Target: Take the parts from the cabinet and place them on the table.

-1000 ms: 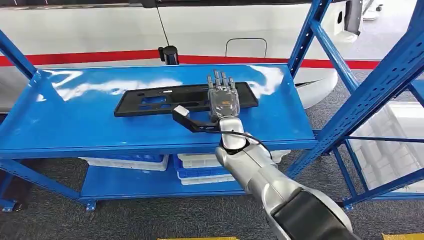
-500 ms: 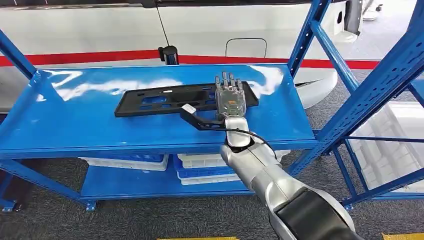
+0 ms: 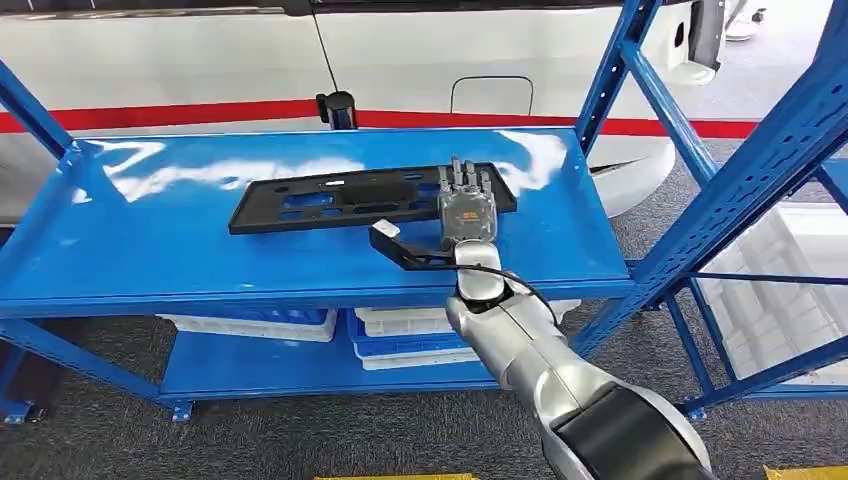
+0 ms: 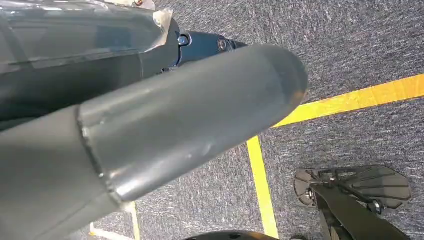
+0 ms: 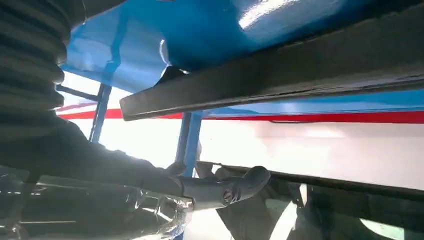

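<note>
A long flat black part (image 3: 330, 200) with cut-outs lies on the top shelf of the blue cabinet (image 3: 150, 250). My right hand (image 3: 467, 208) lies over the part's right end with its fingers stretched forward and nothing gripped. In the right wrist view the part's dark edge (image 5: 280, 75) runs across the picture. A gap separates that edge from the hand's thumb (image 5: 225, 190). My left hand (image 4: 150, 130) hangs over the carpet with its thick grey thumb straight and nothing in it.
White and blue bins (image 3: 400, 335) sit on the lower shelf. Blue uprights and braces (image 3: 740, 190) stand close on the right, with white crates (image 3: 790, 270) behind them. A white body with a red stripe (image 3: 200, 60) lies behind the cabinet. Yellow floor lines (image 4: 350, 100) cross the carpet.
My right hand has slid to the right along the black part, toward its right end. The part has stayed in place.
</note>
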### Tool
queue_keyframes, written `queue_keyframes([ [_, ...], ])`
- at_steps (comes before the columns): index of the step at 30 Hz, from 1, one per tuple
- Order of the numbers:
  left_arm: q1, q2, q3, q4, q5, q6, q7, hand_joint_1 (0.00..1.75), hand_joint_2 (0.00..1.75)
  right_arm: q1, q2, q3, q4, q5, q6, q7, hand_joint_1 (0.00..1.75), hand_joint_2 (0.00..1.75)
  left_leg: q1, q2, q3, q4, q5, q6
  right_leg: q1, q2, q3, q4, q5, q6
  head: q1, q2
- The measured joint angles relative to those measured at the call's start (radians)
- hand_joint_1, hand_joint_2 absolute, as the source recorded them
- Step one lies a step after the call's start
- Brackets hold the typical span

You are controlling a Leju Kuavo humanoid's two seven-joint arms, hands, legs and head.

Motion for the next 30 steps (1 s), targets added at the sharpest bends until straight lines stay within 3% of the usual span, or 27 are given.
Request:
queue_keyframes([
  [2,0.000,0.000,0.001,0.000,0.003,0.001,-0.003,0.00,0.00,0.001,0.000,-0.003,0.000,0.007,0.002,0.001,0.02,1.75,0.000,0.000,0.000,0.000,0.000,0.000,0.000,0.000,0.000,0.000,0.000,0.000,0.000,0.000],
  [4,0.000,0.000,0.002,0.000,0.010,0.002,-0.009,0.00,0.00,0.004,-0.001,-0.005,0.000,0.011,0.003,0.001,0.33,1.75,0.000,0.000,0.000,0.000,0.000,0.000,0.000,0.000,0.000,0.000,0.000,0.000,0.000,0.000],
  [5,0.000,0.000,0.002,0.000,0.011,0.002,-0.012,0.00,0.00,0.005,-0.001,-0.007,0.000,0.012,0.003,0.001,0.93,1.75,0.000,0.000,0.000,0.000,0.000,0.000,0.000,0.000,0.000,0.000,0.000,0.000,0.000,0.000],
  [18,0.000,-0.005,0.012,0.000,0.019,0.003,-0.018,0.00,0.00,0.016,-0.001,-0.016,0.001,0.027,0.007,0.001,0.93,1.75,0.000,0.000,0.000,0.000,0.000,0.000,0.000,0.000,0.000,0.000,0.000,0.000,0.000,0.000],
  [19,0.000,-0.005,0.012,0.000,0.019,0.003,-0.018,0.00,0.00,0.016,-0.001,-0.016,0.001,0.027,0.006,0.001,1.31,1.75,0.000,0.000,0.000,0.000,0.000,0.000,0.000,0.000,0.000,0.000,0.000,0.000,0.000,0.000],
  [21,0.000,-0.005,0.013,0.000,0.019,0.003,-0.018,0.00,0.00,0.015,-0.001,-0.017,0.001,0.027,0.006,0.001,1.61,1.75,0.000,0.000,0.000,0.000,0.000,0.000,0.000,0.000,0.000,0.000,0.000,0.000,0.000,0.000],
  [25,0.000,-0.005,0.016,0.000,0.021,0.005,-0.016,0.00,0.00,0.007,-0.001,-0.017,0.000,0.038,0.007,-0.002,1.75,1.75,0.000,0.000,0.002,0.000,0.000,0.000,0.000,0.000,0.000,0.000,0.000,0.000,0.000,0.000],
  [30,0.000,-0.008,0.026,0.000,0.031,0.023,-0.018,0.00,0.00,0.006,0.001,-0.028,0.000,0.062,0.010,-0.011,1.75,1.75,0.000,-0.001,0.004,0.000,0.000,0.000,0.000,0.000,0.000,0.000,0.000,0.000,0.000,0.000],
])
